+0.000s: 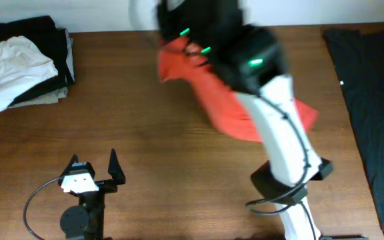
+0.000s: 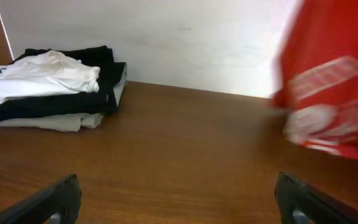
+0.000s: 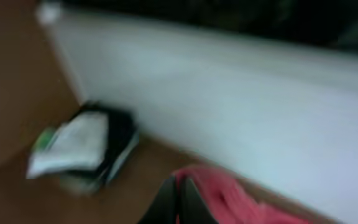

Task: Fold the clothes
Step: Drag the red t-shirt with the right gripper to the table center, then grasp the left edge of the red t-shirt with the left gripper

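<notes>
A red garment hangs lifted over the middle of the wooden table; it shows blurred with white print at the right of the left wrist view. My right gripper is shut on the red garment's edge, holding it up near the far side; the view is blurred by motion. In the overhead view the right gripper's fingers are out of frame. My left gripper is open and empty near the front left, its fingers wide apart above bare wood.
A stack of folded clothes, white on black, sits at the back left corner, also seen in the left wrist view. A dark cloth pile lies along the right edge. A white wall runs behind the table.
</notes>
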Robot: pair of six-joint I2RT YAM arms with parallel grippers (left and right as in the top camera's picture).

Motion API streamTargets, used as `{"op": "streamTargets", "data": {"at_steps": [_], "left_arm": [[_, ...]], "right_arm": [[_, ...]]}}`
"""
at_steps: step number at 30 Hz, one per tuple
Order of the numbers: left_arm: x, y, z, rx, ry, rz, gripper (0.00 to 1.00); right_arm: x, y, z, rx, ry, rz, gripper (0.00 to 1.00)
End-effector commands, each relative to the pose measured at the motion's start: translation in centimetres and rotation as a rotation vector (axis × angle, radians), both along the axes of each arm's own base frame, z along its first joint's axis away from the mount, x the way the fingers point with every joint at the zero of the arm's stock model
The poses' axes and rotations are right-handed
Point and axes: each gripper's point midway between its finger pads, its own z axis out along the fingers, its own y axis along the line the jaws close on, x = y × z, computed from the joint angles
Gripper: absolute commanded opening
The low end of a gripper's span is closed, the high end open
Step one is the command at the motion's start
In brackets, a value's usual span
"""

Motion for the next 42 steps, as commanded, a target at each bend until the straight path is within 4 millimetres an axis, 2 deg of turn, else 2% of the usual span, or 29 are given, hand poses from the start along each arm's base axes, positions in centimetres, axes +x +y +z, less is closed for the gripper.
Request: {"op": "streamTargets", "data": {"at_steps": [1,3,4,6,7,8,9,11,13,14,15,17,19,20,21,22,23,25,27,29,30,32,35,36,39,41,42], "left_arm": [[0.0,0.0,-0.2,0.016,0.002,-0.002,0.99],[0.0,0.0,-0.2,0.016,0.002,-0.002,0.99],[0.0,0.0,-0.2,0.016,0.002,-0.002,0.99],[0.0,0.0,-0.2,0.016,0.002,-0.002,0.99],[0.0,0.0,-0.2,0.016,0.002,-0.002,0.99],[0.0,0.0,-0.2,0.016,0.002,-0.002,0.99],[0.0,0.0,-0.2,0.016,0.002,-0.002,0.99],[0.0,0.0,-0.2,0.016,0.002,-0.002,0.99],[0.0,0.0,-0.2,0.016,0.002,-0.002,0.99],[0.0,0.0,-0.2,0.016,0.002,-0.002,0.99],[0.0,0.0,-0.2,0.016,0.002,-0.002,0.99],[0.0,0.0,-0.2,0.016,0.002,-0.002,0.99],[0.0,0.0,-0.2,0.016,0.002,-0.002,0.99],[0.0,0.0,-0.2,0.016,0.002,-0.002,0.99],[0.0,0.0,-0.2,0.016,0.002,-0.002,0.99],[0.0,0.0,-0.2,0.016,0.002,-0.002,0.99],[0.0,0.0,-0.2,0.016,0.002,-0.002,0.99],[0.0,0.0,-0.2,0.016,0.002,-0.001,0.99],[0.0,-0.2,-0.1,0.014,0.001,-0.010,0.99],[0.0,-2.9,2.5,0.015,-0.106,-0.171,0.99],[-0.5,-4.7,5.1,0.043,-0.215,-0.274,0.99],[-1.2,-5.2,8.2,-0.005,-0.319,-0.306,0.99],[-1.6,-6.3,11.5,-0.014,-0.327,-0.370,0.99],[-0.9,-6.6,13.2,-0.027,-0.275,-0.397,0.99],[2.0,-8.7,15.6,-0.024,-0.042,-0.557,0.99],[4.7,-9.9,15.7,-0.122,0.211,-0.664,0.99],[5.5,-9.9,15.7,-0.153,0.265,-0.673,0.99]], "right_arm": [[-2.4,7.1,-6.0,-0.079,0.106,0.126,0.42],[-2.4,8.0,-6.9,-0.088,0.112,0.136,0.43],[-2.3,7.7,-6.5,-0.082,0.106,0.130,0.65],[-1.7,6.0,-5.5,-0.073,0.097,0.103,0.94],[-1.3,4.6,-5.5,-0.083,0.111,0.078,0.99],[-0.8,2.9,-5.7,-0.100,0.132,0.045,0.99],[-0.1,0.3,-6.3,-0.128,0.165,-0.009,0.99],[1.1,-3.6,-7.9,-0.170,0.238,-0.084,0.99],[1.9,-9.0,-10.8,-0.235,0.364,-0.178,0.99],[1.9,-10.5,-11.6,-0.253,0.404,-0.201,0.99],[1.6,-12.1,-13.4,-0.277,0.481,-0.214,0.99],[1.5,-13.0,-16.0,-0.282,0.591,-0.196,0.99],[2.2,-13.7,-19.3,-0.266,0.702,-0.241,0.99],[2.5,-14.0,-20.3,-0.271,0.729,-0.264,0.99],[2.9,-15.2,-21.9,-0.270,0.774,-0.350,0.99],[3.4,-18.2,-24.2,-0.278,0.833,-0.555,0.99],[3.4,-19.9,-25.4,-0.288,0.861,-0.643,0.99],[3.1,-22.3,-26.5,-0.273,0.911,-0.757,0.99],[2.6,-24.4,-26.7,-0.248,0.954,-0.824,0.99],[2.4,-26.7,-26.9,-0.245,0.983,-0.867,0.99],[2.2,-27.5,-27.0,-0.259,0.992,-0.878,0.99],[2.2,-28.6,-27.3,-0.287,0.998,-0.876,0.99],[2.5,-28.7,-28.0,-0.282,1.001,-0.880,0.99],[2.6,-28.5,-28.1,-0.272,1.003,-0.872,0.99],[2.8,-27.9,-28.2,-0.246,1.012,-0.847,0.99],[2.8,-27.9,-28.2,-0.246,1.012,-0.848,0.99],[2.8,-27.9,-28.2,-0.246,1.012,-0.848,0.99]]}}
